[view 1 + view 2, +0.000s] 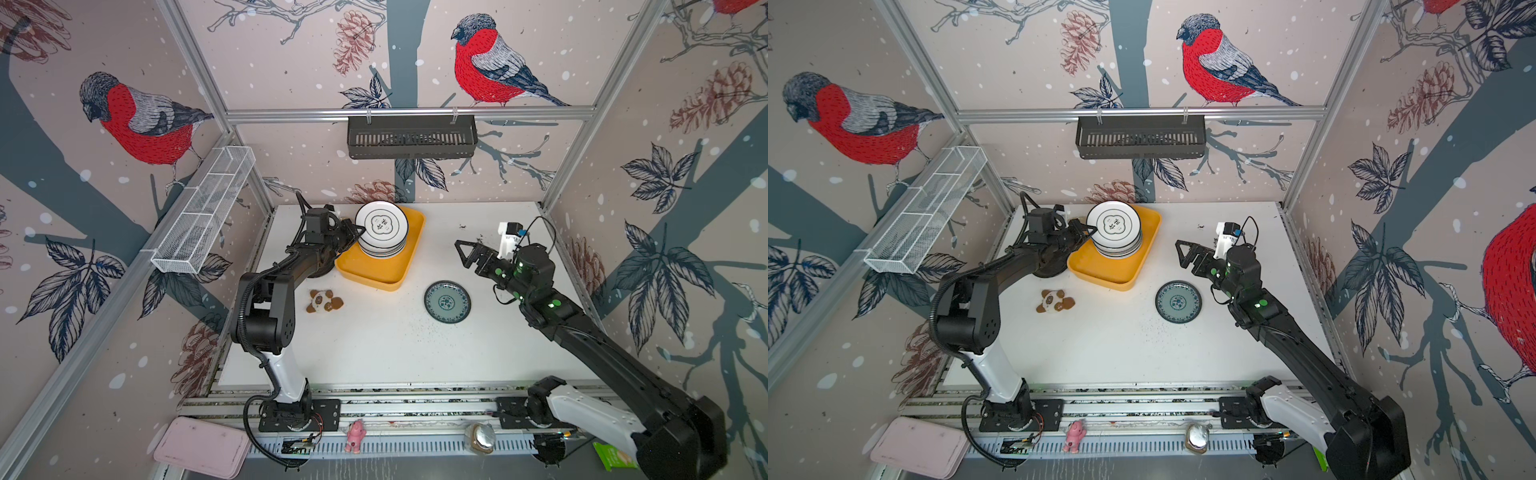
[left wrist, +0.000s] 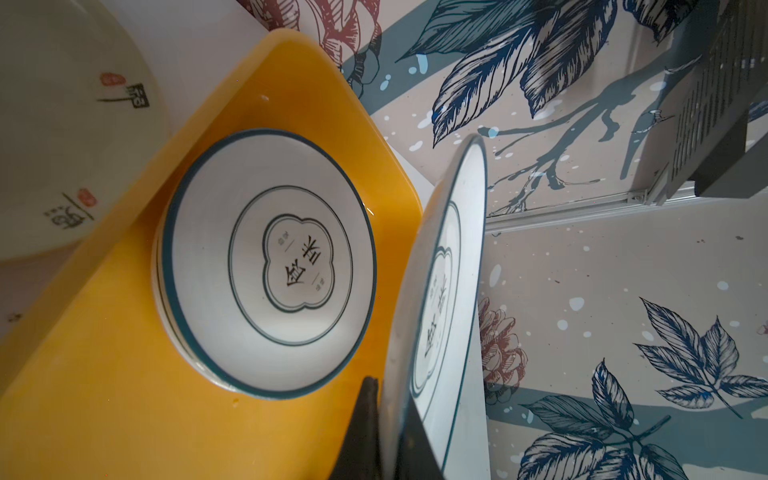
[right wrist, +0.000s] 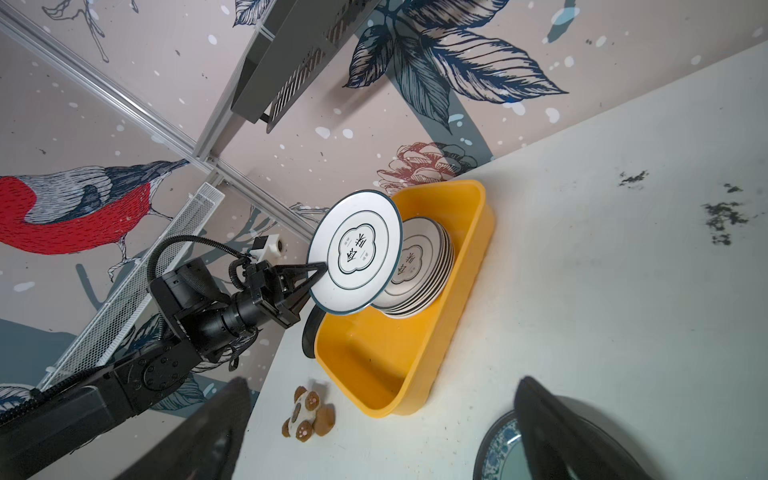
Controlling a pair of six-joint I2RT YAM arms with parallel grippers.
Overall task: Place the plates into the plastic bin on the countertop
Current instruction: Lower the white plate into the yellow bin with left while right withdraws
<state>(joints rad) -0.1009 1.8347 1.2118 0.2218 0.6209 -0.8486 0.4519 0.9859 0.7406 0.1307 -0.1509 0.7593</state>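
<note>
Plate (image 3: 355,253), rim-clamped in your left end effector (image 3: 321,271), hangs tilted over the stack (image 3: 422,297) in the bin (image 3: 395,374) at the surface's (image 1: 374,353) twelve o'clock; level it, lower gently, release. Right end effector (image 1: 464,252) gapes empty.

Two robot arms were at work, a left arm (image 1: 266,291) and a right arm (image 1: 590,332), on one countertop (image 1: 374,353) that bore one yellow bin (image 1: 374,276). The plates numbered one lone white plate (image 1: 381,222), one teal plate (image 1: 447,302), one cream plate (image 2: 62,145) and a single stack (image 1: 382,250) of white ones, five or six by their rims but packed too tight for a sure count. Also present were one panda toy (image 1: 325,301), one black basket (image 1: 411,137), one wire basket (image 1: 203,212), one pink tray (image 1: 199,446) and one pink figure (image 1: 354,441).
</note>
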